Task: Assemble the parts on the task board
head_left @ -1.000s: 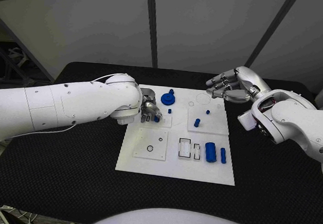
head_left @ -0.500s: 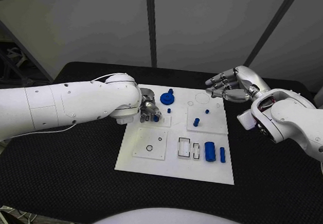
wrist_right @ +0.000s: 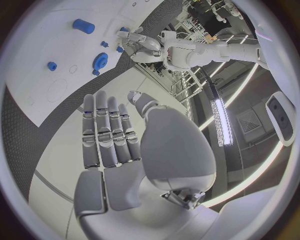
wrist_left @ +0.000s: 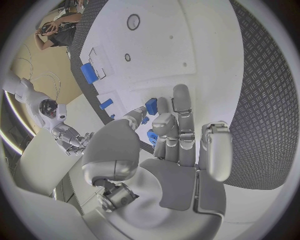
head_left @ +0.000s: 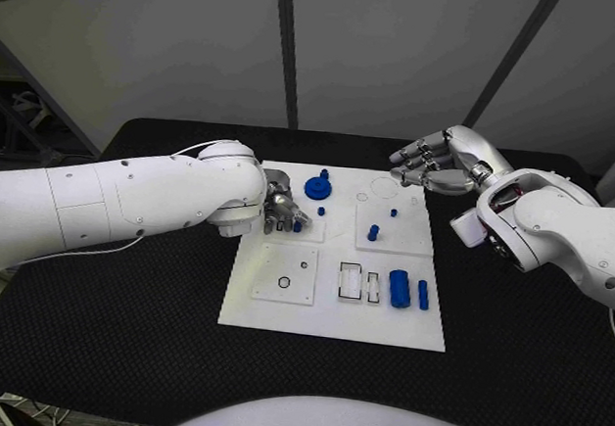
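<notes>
Nothing much has moved since a second ago; both arms sit where they were. On the black desk lies the white flat task board. The silver left hand rests at the board's upper left, and its fingers pinch a small blue peg. The silver right hand hangs over the board's far right corner, fingers slightly curled and close together, holding nothing. A blue round gear, a small blue post and a blue cylinder stay on the board.
</notes>
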